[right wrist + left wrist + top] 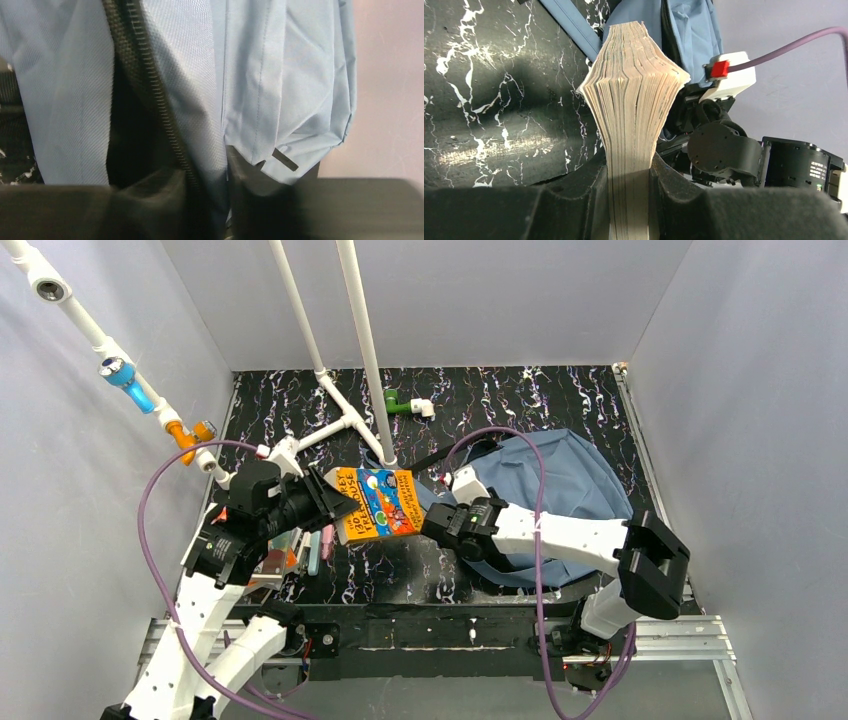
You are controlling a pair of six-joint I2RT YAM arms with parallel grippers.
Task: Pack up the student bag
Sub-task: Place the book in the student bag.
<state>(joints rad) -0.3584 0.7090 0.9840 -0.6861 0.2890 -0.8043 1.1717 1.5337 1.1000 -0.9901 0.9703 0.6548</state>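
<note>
student bag (572,478) unzipped, book (384,502) outside

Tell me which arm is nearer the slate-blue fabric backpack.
Right. The right arm is closing its jaws on the slate-blue fabric backpack beside the black zip; the left arm holds a thick orange-covered paperback book just left of it.

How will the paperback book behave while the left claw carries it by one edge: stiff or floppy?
Probably somewhat floppy: the paperback book has its pages fanning apart above the left claw, so the free end may splay. It looks thick, so likely fairly heavy; it may sag or catch at the student bag opening.
</note>
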